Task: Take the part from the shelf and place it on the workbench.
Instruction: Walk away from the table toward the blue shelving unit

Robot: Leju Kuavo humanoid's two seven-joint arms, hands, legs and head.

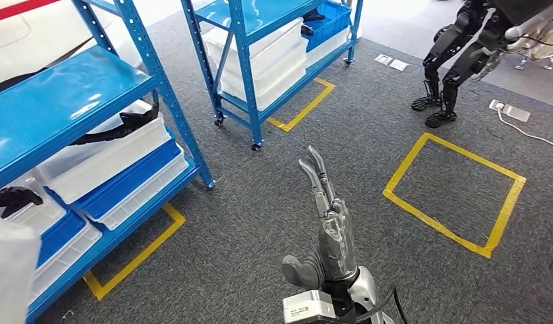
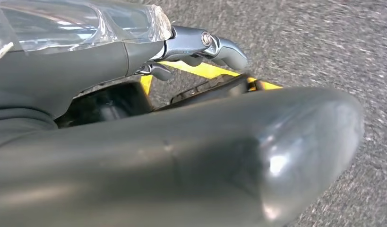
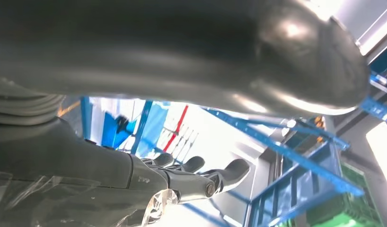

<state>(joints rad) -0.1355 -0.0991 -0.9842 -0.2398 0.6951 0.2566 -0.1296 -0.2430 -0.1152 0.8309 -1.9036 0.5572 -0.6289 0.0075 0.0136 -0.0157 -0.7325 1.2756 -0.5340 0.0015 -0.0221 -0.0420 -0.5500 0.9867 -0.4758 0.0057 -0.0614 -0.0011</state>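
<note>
A long black part [image 1: 125, 125] lies across a white bin [image 1: 104, 158] on the bottom level of the blue shelf [image 1: 71, 84] at the left. Another black part [image 1: 13, 199] rests in a bin further left. My right hand [image 1: 327, 223] is raised over the grey carpet to the right of the shelf, well apart from it, fingers stretched forward and holding nothing. In the right wrist view its fingers [image 3: 196, 175] point toward blue shelf frames. My left hand [image 2: 201, 45] hangs over the floor near yellow tape, fingers out and holding nothing.
A second blue shelf [image 1: 260, 27] with white bins stands at the back centre. Yellow tape squares [image 1: 456, 192] mark the carpet. Another dark humanoid robot [image 1: 462, 54] stands at the far right. A white power strip [image 1: 510, 109] and cable lie near it.
</note>
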